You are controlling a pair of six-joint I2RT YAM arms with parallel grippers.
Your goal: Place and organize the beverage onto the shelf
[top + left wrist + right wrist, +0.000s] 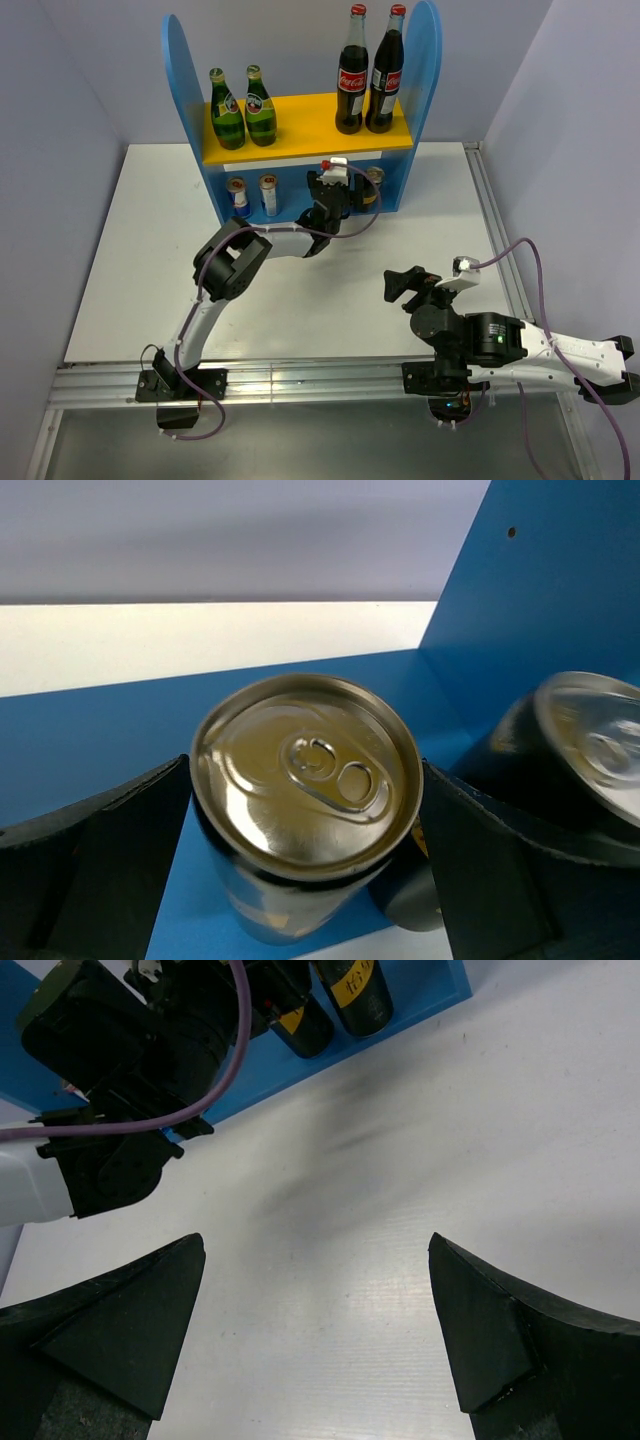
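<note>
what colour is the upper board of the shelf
Yellow; the upper board shows best in the top external view.

The left arm [232,268], centre frame, and the right arm [480,345], lower right, pair white links with black joint housings, each trailed by a purple cable [238,1020]. Close up, the fingers [110,1330] are matte black wedges.
</note>
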